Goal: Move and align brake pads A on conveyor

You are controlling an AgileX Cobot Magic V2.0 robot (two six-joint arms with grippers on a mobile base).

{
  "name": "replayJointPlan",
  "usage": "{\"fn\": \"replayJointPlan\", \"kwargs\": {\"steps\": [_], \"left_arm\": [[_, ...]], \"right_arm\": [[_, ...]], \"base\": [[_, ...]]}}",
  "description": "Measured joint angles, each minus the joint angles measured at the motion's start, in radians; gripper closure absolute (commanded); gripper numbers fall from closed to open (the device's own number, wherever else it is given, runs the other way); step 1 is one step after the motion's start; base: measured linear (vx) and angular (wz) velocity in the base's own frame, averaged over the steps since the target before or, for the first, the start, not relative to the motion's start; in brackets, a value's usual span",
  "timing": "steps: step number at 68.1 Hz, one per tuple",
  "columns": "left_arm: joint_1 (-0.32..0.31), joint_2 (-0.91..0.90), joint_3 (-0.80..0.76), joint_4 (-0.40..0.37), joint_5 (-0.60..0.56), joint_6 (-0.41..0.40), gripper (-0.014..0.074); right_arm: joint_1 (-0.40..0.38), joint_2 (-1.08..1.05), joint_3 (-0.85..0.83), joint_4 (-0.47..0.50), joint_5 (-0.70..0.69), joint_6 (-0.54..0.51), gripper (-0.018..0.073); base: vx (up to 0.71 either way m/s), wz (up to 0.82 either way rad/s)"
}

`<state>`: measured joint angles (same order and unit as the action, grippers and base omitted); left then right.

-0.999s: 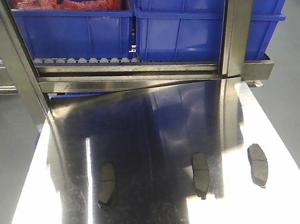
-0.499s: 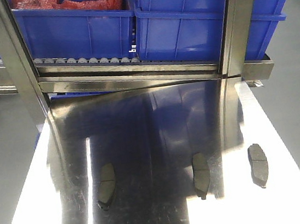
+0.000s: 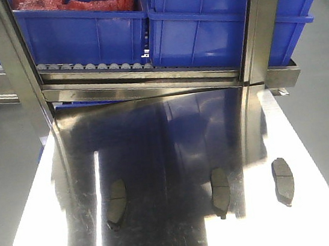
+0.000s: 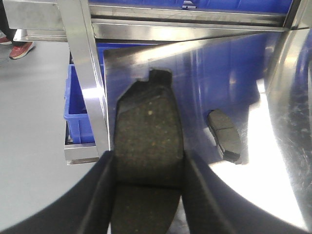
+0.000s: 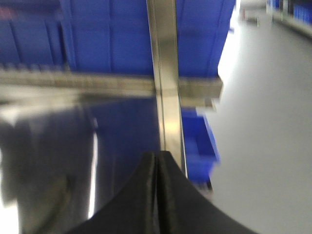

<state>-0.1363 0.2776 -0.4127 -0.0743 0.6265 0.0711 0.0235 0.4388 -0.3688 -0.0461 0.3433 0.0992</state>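
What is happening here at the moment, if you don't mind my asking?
The left gripper is shut on one brake pad, pinching it by its long edges. Three more lie apart on the shiny steel table: the left pad, the middle pad and the right pad. The right gripper is shut and holds nothing. The conveyor shows under the blue bins, and no pad is aligned there yet.

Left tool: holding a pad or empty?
Holding. The left tool is shut on a brake pad, gripping both its long edges.
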Motion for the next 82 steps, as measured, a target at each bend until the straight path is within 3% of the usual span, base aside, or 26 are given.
{"fn": "replayJointPlan", "kwargs": {"steps": [18,43,50,70,82], "left_arm": [[0.0,0.0,0.0,0.0,0.0,0.0,0.0603],[0.0,0.0,0.0,0.0,0.0,0.0,0.0603],[0.0,0.0,0.0,0.0,0.0,0.0,0.0603],[0.0,0.0,0.0,0.0,0.0,0.0,0.0603],[0.0,0.0,0.0,0.0,0.0,0.0,0.0603]], "right_arm": [[0.0,0.349,-0.163,0.11,0.32,-0.11,0.0571],[0.0,0.561,-0.179,0.173,0.338,-0.078,0.0542],[0.0,0.595,-0.179,0.173,0.338,-0.079,0.0478],[0.0,0.654,-0.209,0.182,0.345,-0.105,0.0141],[0.0,0.719,-0.322,0.184,0.397,-0.105,0.0092]], "base": [[0.0,0.0],[0.0,0.0],[0.0,0.0],[0.0,0.0],[0.0,0.0]]}}
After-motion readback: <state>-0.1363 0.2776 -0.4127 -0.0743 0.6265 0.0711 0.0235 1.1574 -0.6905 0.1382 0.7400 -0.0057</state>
